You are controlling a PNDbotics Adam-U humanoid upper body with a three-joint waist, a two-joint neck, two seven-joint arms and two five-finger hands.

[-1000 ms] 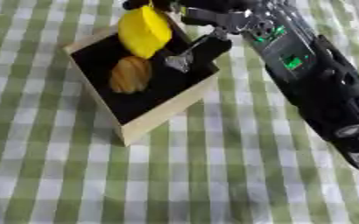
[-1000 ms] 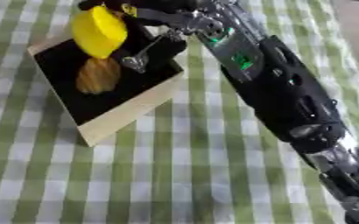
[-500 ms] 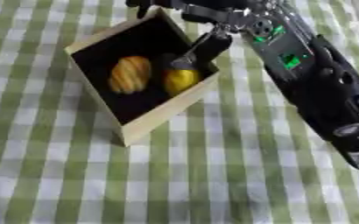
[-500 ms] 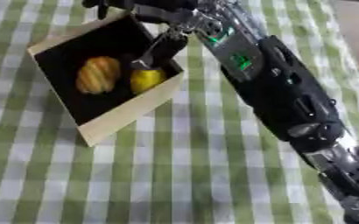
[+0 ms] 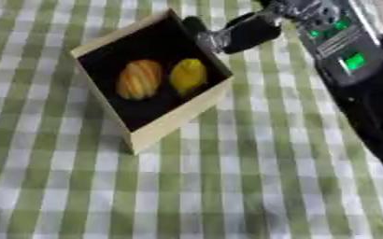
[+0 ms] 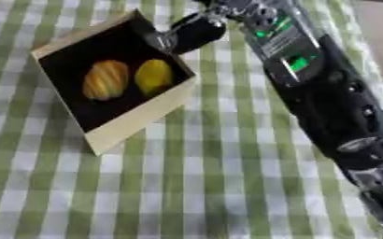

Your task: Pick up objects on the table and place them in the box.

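Yellow lemon (image 5: 187, 75) lies boxed; right hand's (image 6: 196, 31) fingers indiscernible, forearm fuller right-eye.

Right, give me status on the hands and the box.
Right hand over the box's far corner, holding nothing. Left hand not in view. Yellow lemon-like fruit and ridged orange piece lie side by side in the black-lined wooden box. Nothing in the way.

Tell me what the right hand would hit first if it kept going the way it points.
Probably the box: the right hand points down-left at its far right corner. Depth is unclear, so it could instead pass over the rim toward the yellow lemon inside.
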